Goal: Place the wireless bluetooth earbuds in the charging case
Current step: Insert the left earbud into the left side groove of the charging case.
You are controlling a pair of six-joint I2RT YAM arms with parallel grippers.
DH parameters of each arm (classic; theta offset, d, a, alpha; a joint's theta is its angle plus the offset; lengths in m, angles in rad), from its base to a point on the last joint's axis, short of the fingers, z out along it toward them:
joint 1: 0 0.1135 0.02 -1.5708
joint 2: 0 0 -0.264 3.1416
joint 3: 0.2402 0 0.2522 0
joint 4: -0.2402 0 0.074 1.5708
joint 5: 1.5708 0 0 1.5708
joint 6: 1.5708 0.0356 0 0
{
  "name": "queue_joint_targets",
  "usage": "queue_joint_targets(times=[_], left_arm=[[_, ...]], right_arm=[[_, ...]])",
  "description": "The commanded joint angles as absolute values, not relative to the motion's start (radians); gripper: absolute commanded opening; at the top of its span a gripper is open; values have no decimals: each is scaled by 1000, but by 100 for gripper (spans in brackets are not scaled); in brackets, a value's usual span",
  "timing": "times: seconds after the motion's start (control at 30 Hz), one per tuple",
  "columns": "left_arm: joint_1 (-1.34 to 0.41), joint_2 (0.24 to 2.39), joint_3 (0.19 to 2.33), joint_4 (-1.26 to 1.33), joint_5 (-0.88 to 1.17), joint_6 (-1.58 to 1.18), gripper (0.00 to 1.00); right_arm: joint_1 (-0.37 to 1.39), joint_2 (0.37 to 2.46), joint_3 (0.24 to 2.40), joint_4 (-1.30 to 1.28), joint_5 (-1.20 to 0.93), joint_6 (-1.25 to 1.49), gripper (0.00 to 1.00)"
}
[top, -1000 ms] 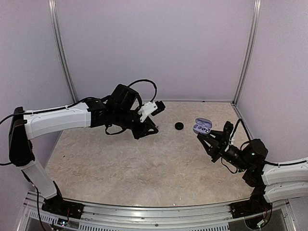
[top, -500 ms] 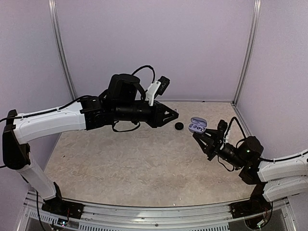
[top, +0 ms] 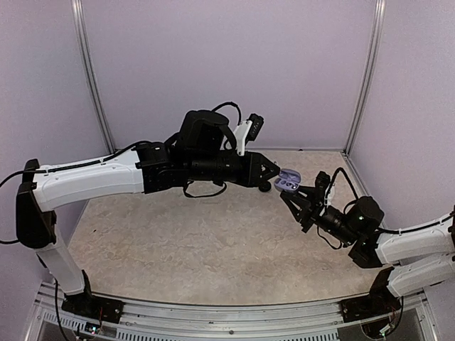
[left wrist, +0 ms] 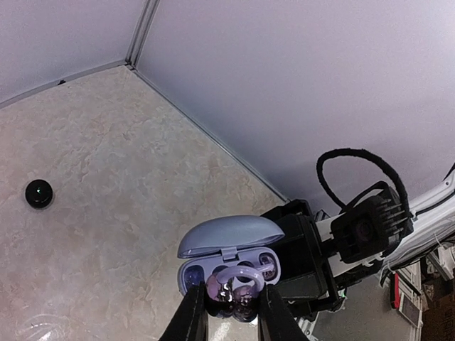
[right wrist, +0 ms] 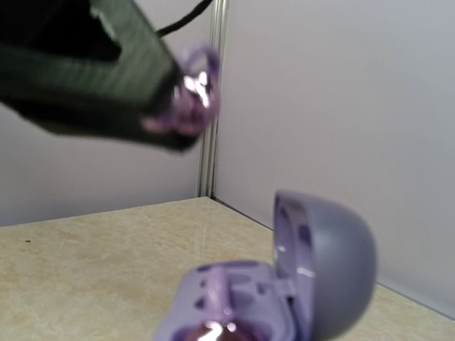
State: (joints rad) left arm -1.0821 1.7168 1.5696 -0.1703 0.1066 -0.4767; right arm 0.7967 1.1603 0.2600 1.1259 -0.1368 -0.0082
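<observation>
- The left tool (top: 273, 172) reaches out to the middle of the top picture. Its two fingers (left wrist: 192, 316) are pinched tight on one tiny earbud (left wrist: 234, 286).
- The earbud is shiny and light purple. It sits at the very tips of the fingers, low in the middle of the left wrist picture.
- The right tool (top: 296, 193) comes up from the lower right of the top picture. It grips the charging case (top: 288, 181) and holds it up in the air, off the counter (top: 178, 234).
- The charging case is light purple and its lid (left wrist: 231, 235) stands open. In the left wrist picture the open case is just behind the earbud, with the pockets facing the camera.
- In the right wrist picture the case (right wrist: 249, 305) is at the bottom, with the lid on the right. The earbud (right wrist: 193, 91) is up in the top left, above the case and apart from it.
- Something small and shiny shows low in the case in the right wrist picture. It is too blurry to tell what it is.
- A black puck (left wrist: 38, 193) lies flat on the counter at the left edge of the left wrist picture, well apart from the case. In the top picture it peeks out just under the tip of the left tool.
</observation>
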Motion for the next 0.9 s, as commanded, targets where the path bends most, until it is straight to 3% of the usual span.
queue_joint_targets(times=[0.0, 0.87], left_arm=[[-1108, 1756, 1644, -239, 25, -489, 22], [-1130, 1831, 1712, -315, -30, -465, 29]], right_arm=[[807, 1178, 290, 1185, -134, 33, 0], [817, 1240, 293, 1271, -174, 83, 0]])
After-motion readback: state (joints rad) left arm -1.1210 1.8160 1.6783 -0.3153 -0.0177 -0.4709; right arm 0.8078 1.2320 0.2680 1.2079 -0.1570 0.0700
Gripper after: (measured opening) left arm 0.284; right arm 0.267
